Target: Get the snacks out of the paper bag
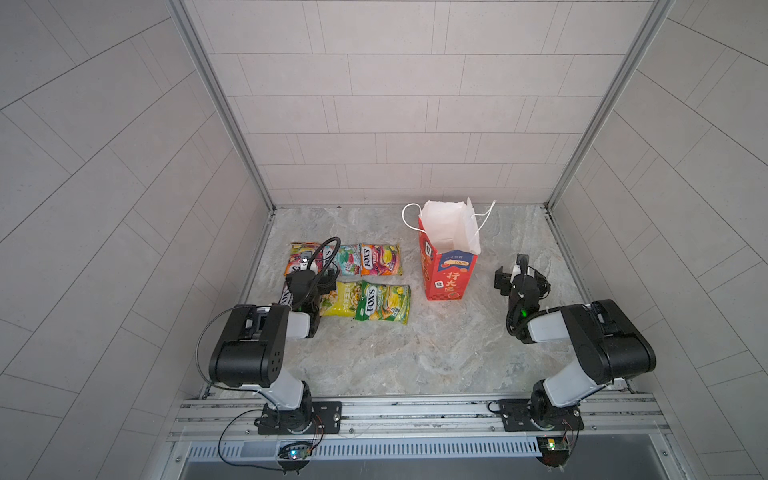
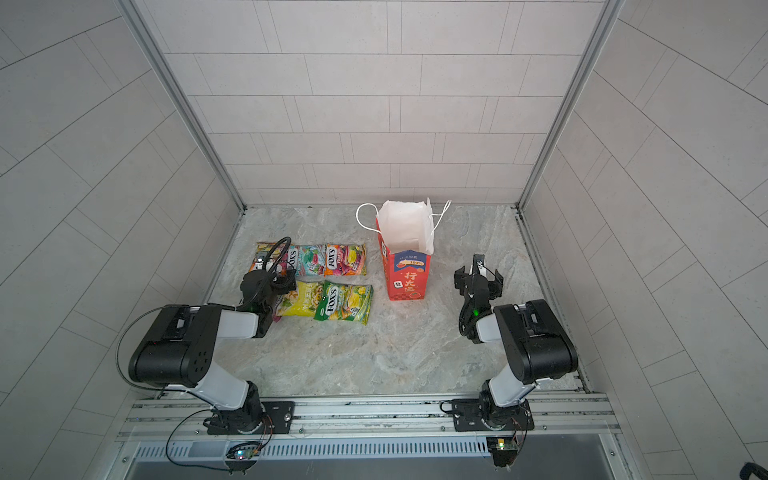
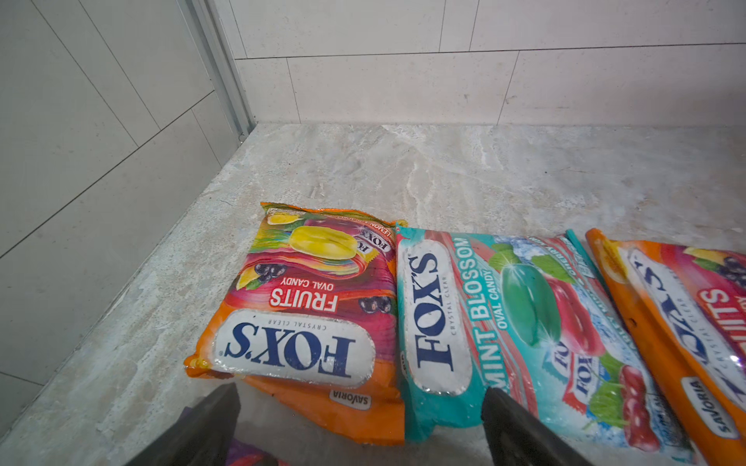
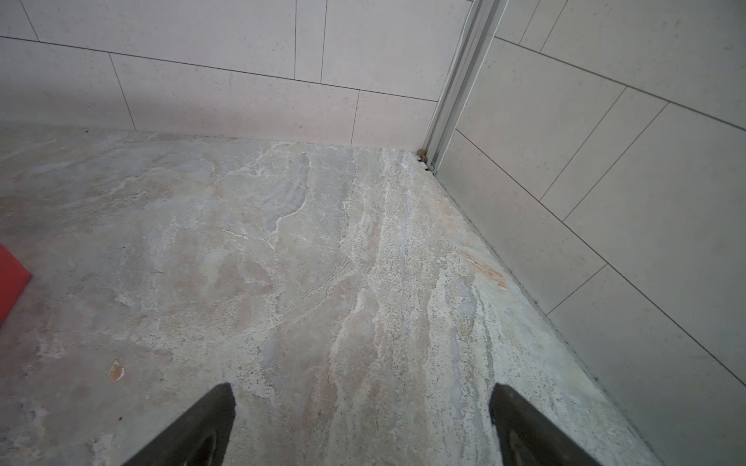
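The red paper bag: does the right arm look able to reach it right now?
Probably yes: the paper bag stands upright just beside the open right gripper, with only bare table between them.

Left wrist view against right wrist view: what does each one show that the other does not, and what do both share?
Only left wrist: orange Fruits packet, teal Mint Blossom packet and a second orange packet, lying flat side by side. Only right wrist: a red corner of the paper bag. Both: stone-patterned tabletop, tiled walls, and an open, empty gripper: left gripper, right gripper.
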{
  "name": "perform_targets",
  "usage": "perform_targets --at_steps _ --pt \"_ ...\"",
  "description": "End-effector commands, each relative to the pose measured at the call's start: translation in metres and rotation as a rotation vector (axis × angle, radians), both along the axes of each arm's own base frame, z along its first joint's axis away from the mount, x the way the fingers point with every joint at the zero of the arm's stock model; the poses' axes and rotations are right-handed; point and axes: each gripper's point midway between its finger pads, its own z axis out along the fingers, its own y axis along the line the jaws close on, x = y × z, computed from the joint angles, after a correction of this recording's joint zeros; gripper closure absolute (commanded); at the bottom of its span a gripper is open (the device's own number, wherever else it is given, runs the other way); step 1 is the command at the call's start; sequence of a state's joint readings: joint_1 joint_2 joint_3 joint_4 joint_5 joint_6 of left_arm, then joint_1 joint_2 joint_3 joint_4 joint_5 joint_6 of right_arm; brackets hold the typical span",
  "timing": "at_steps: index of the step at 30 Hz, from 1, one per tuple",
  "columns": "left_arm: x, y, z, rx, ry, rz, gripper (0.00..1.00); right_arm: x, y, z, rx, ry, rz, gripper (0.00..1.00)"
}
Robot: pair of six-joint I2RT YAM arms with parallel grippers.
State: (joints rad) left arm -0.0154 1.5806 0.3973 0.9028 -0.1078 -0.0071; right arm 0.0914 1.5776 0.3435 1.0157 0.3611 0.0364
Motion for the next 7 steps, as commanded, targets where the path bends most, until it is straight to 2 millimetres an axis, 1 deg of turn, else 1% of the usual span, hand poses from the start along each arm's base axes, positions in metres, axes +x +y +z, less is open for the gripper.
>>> perform_targets --at_steps 1,7 --pt "0.0021 -0.0046 0.001 -0.009 -0.006 -0.025 0.0 0.0032 0.0013 -0.0031 0.001 0.017 0.01 0.01" --pt "0.0024 -0.0047 0.0012 -0.009 -0.006 -0.025 0.0 0.0019 0.0003 -0.0025 -0.002 0.013 0.01 0.01"
